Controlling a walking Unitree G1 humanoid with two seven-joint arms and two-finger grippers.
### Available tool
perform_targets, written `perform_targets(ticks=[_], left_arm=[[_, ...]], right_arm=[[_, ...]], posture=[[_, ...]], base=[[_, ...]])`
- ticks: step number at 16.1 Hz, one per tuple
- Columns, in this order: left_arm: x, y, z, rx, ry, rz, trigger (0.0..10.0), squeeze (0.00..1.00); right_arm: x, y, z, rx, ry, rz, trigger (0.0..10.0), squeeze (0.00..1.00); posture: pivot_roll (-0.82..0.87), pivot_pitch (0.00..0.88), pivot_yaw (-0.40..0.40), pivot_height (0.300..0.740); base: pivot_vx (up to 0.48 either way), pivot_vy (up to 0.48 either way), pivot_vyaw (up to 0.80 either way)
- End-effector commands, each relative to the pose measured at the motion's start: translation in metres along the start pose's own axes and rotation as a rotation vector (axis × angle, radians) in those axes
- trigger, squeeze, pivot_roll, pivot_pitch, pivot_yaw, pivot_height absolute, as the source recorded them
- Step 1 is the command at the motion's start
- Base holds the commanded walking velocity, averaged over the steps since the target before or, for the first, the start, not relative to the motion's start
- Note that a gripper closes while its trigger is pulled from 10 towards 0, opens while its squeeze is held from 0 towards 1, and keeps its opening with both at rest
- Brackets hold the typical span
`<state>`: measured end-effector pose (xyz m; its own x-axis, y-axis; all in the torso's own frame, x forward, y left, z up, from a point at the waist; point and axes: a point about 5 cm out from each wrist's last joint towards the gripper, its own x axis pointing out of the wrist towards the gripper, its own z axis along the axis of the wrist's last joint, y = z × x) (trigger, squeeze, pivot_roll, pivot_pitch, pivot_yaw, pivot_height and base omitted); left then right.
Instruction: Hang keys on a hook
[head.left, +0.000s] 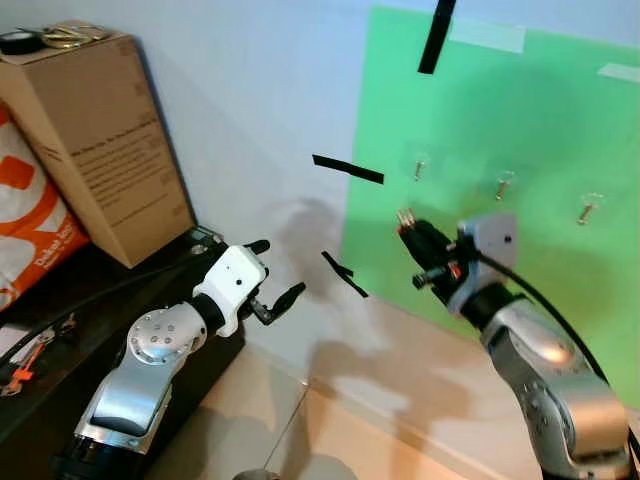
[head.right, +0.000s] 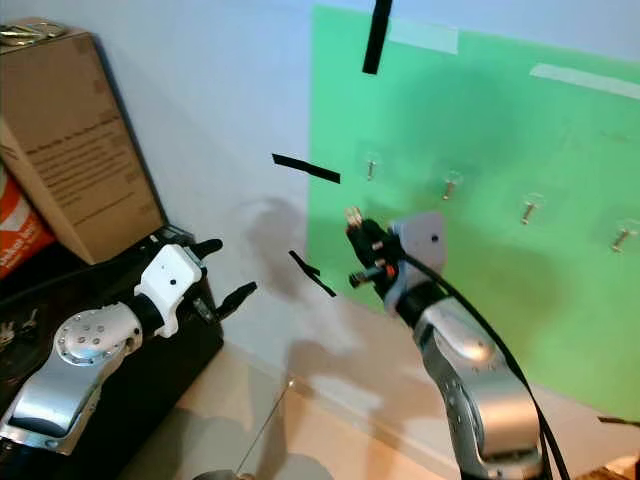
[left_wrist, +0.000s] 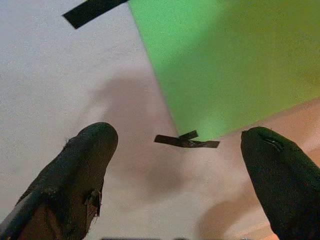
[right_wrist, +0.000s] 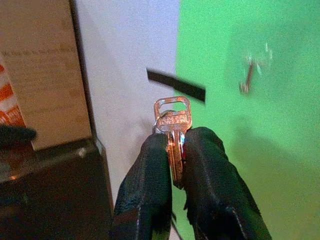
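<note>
My right gripper (head.left: 412, 235) is shut on a bunch of copper-coloured keys (right_wrist: 172, 120), whose heads stick out past the fingertips (right_wrist: 159, 150). It hangs in front of the green sheet (head.left: 560, 110) on the wall, a short way below and left of the nearest small clear hook (head.left: 420, 166). Three more hooks (head.left: 504, 184) follow to the right along the sheet. The same nearest hook (right_wrist: 248, 75) shows blurred in the right wrist view. My left gripper (head.left: 274, 272) is open and empty, held out toward the white wall beside the dark cabinet.
A cardboard box (head.left: 105, 140) and an orange-and-white bag (head.left: 30, 215) stand on a dark cabinet (head.left: 60, 350) at the left. Black tape strips (head.left: 347, 169) mark the wall and sheet. Beige floor (head.left: 330, 440) lies below.
</note>
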<state>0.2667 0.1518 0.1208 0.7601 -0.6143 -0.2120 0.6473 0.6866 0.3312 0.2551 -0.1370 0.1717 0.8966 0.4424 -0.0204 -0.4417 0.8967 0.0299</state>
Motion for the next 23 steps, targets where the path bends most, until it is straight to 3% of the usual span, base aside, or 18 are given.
perform_targets(ticks=[1, 5, 12, 18, 23], left_arm=[[0.0, -0.001, 0.003, 0.005, -0.008, -0.025, 10.0, 0.0], [0.0, -0.002, 0.006, 0.011, -0.021, -0.061, 10.0, 0.0], [0.0, -0.001, 0.007, 0.011, -0.027, -0.07, 10.0, 0.0], [-0.001, -0.002, 0.007, 0.016, -0.026, -0.081, 10.0, 0.0], [-0.001, -0.004, 0.007, 0.023, -0.025, -0.094, 10.0, 0.0]], right_arm=[[0.005, 0.004, 0.006, -0.004, -0.019, 0.042, 10.0, 0.0], [0.023, 0.0, 0.019, -0.036, -0.044, 0.045, 10.0, 0.0], [0.033, -0.011, 0.028, -0.047, -0.068, 0.0, 10.0, 0.0], [0.034, -0.022, 0.034, -0.05, -0.088, -0.075, 10.0, 0.0], [0.031, -0.027, 0.025, -0.072, -0.036, -0.106, 10.0, 0.0]], posture=[[0.05, 0.0, 0.012, 0.74], [0.06, 0.0, 0.011, 0.74], [0.06, 0.0, 0.003, 0.74], [0.06, 0.0, 0.004, 0.74], [0.06, 0.0, 0.013, 0.74]], base=[[0.0, 0.0, 0.0], [0.0, 0.0, 0.0], [0.0, 0.0, 0.0], [0.0, 0.0, 0.0], [0.0, 0.0, 0.0]])
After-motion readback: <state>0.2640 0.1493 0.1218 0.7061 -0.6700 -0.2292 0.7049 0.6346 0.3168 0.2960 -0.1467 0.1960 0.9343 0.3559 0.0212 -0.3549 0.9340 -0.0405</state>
